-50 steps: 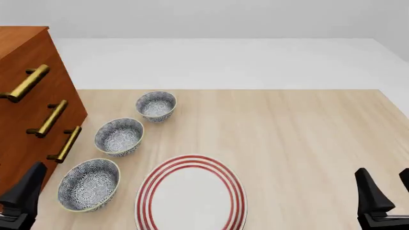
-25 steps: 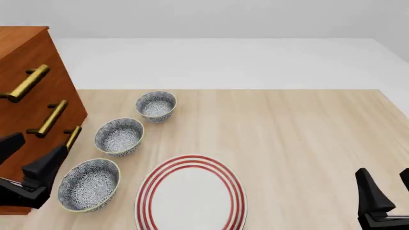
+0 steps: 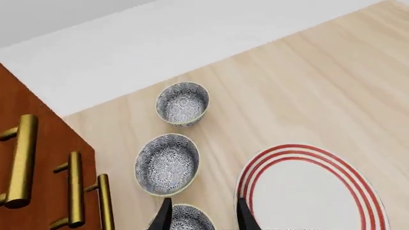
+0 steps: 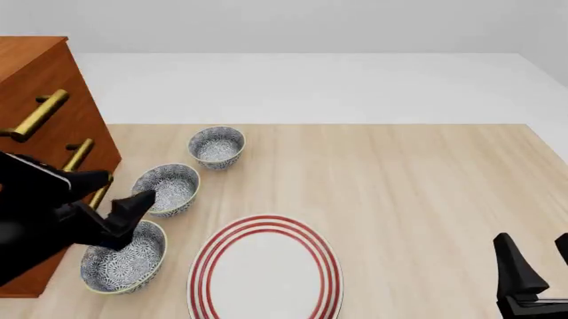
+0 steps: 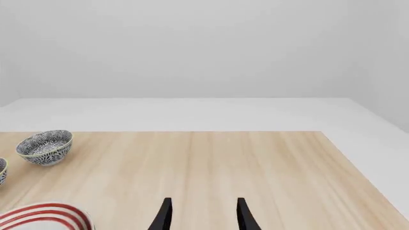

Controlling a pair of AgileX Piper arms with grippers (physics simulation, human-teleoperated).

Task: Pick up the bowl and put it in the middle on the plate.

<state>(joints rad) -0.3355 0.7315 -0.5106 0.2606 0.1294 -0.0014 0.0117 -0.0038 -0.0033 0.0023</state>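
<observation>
Front cam high; wrist cams low, plate shared

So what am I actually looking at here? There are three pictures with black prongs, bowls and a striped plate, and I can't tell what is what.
These are simulator renders of two robot arms at a wooden table, seen by three cameras at one moment. The front view looks down from the arms' own side. The other two come from cameras behind each gripper, so the black prongs at the bottom are that gripper's fingers.

On the table stand three blue-and-white patterned bowls in a row: the nearest bowl, a middle bowl and a far bowl. Beside them lies a white plate with red rings. A wooden drawer cabinet with brass handles stands at the left.

The left gripper is open, above the nearest bowl, holding nothing. The right gripper is open too, away from everything.
</observation>
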